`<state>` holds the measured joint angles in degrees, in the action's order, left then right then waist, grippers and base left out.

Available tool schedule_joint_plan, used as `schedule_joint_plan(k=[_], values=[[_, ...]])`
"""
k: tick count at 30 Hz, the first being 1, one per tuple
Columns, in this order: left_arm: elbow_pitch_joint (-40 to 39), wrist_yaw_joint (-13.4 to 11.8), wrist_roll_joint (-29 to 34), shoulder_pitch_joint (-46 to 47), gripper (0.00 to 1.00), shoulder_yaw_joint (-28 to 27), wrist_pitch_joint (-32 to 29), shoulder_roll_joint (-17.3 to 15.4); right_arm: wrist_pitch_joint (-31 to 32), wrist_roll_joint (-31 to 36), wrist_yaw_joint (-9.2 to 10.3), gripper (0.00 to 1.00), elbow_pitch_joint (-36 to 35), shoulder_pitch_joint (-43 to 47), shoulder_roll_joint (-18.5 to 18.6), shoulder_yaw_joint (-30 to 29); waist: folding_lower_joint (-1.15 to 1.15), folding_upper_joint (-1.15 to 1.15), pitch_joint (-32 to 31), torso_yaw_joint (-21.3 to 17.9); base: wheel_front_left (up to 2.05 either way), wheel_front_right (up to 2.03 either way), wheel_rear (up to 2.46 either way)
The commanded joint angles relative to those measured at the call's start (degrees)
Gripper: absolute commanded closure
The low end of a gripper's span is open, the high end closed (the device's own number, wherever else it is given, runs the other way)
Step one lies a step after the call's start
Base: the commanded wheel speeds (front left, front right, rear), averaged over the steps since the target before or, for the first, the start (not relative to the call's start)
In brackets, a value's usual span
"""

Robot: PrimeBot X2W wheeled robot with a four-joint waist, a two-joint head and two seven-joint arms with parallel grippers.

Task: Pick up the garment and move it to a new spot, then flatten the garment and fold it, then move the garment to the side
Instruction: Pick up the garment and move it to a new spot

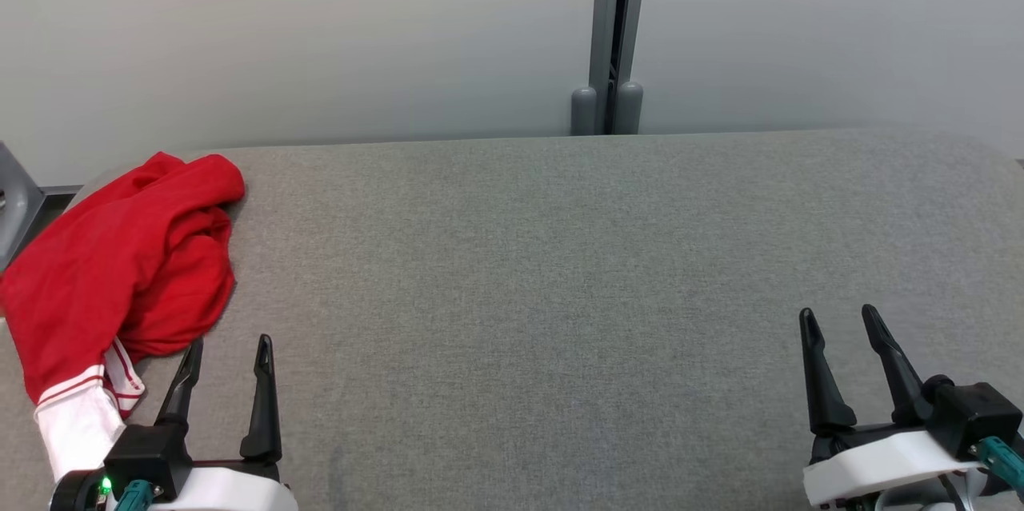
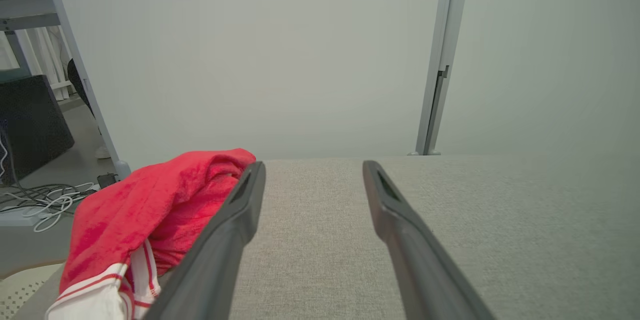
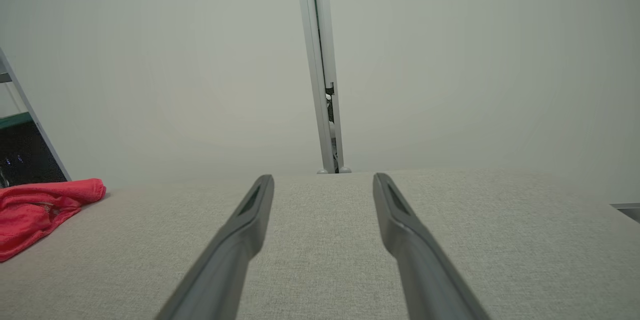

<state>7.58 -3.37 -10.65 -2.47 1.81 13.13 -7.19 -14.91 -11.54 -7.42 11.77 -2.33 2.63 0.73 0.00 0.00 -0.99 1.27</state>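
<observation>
Head view: red garment (image 1: 120, 263) bunched at the table's (image 1: 560, 255) left edge. Left gripper (image 1: 230, 345) sits lower left, just beside it; right gripper (image 1: 838, 313) lower right. Both jaws spread, holding nothing.
Left wrist view: garment (image 2: 145, 205) lower left.
Right wrist view: garment (image 3: 40, 207) far left, well apart.

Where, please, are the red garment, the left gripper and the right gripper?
red garment (image 1: 136, 255), head view, middle of the red cloth.
left gripper (image 1: 230, 340), head view, midway between fingertips.
right gripper (image 1: 837, 309), head view, midway between fingertips.

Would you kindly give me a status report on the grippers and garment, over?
Left gripper open, empty, beside the garment; right gripper open, empty. Red garment bunched at the left end of the table, not gripped. Nothing seen in the way.
</observation>
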Motion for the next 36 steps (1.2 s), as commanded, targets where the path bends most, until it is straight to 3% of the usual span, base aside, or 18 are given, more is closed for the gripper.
schedule_joint_plan(k=[1, 20, 36], values=[[0.0, -0.3, -0.2, -0.1, 0.00, -0.2, 0.1, -0.5, -0.4, -0.2, -0.12, 0.00, -0.1, 0.6, 0.5, 0.0, 0.00, 0.00, 0.1, 0.6, 0.00, 0.00, 0.00], [2.2, -1.7, -0.8, 1.8, 0.00, -0.6, 0.5, -1.2, -0.4, -0.1, -0.12, 0.00, -0.4, 1.0, 0.5, 0.4, 0.00, 0.00, 1.8, 15.8, 0.00, 0.00, 0.00], [2.9, -3.0, -1.4, 0.8, 0.00, -1.7, 1.5, -1.7, -0.4, 0.2, -0.12, 0.00, -0.1, 1.0, 0.5, 1.8, 0.00, 0.00, 1.7, 26.1, 0.00, 0.00, 0.00]])
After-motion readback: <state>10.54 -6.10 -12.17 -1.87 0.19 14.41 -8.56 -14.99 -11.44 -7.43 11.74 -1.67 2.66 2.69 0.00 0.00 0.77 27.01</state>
